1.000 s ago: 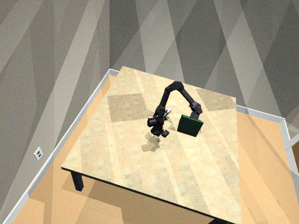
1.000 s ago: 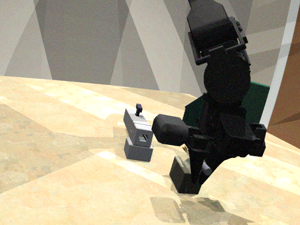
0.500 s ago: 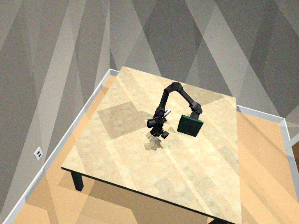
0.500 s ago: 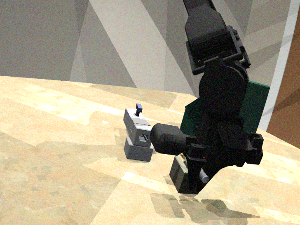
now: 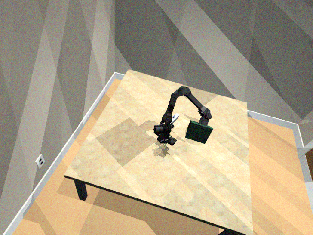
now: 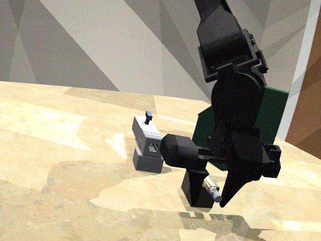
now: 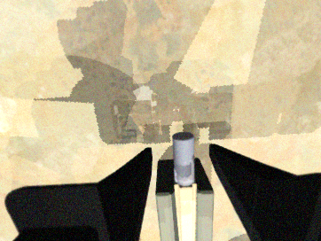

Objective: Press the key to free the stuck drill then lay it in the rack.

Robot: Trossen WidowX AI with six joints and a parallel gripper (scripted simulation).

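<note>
My gripper (image 6: 209, 205) (image 7: 180, 151) (image 5: 167, 140) is open and reaches down over the dark rack (image 6: 208, 203) (image 7: 164, 175) on the table. The drill (image 6: 214, 193) (image 7: 183, 156), a cream rod with a grey cylindrical tip, lies in the rack's groove between my fingers, and neither finger touches it. The grey housing (image 6: 146, 137) (image 5: 176, 117) stands to the left on its grey base (image 6: 147, 163). Its front slot is empty. The key (image 6: 148, 115), a dark stem with a blue cap, sticks up from the housing's top.
A dark green upright panel (image 5: 198, 131) (image 6: 273, 111) stands behind my arm, close to the rack. The table (image 5: 202, 177) is tan and patchy, with its edges far off. My arm's base is behind the green panel.
</note>
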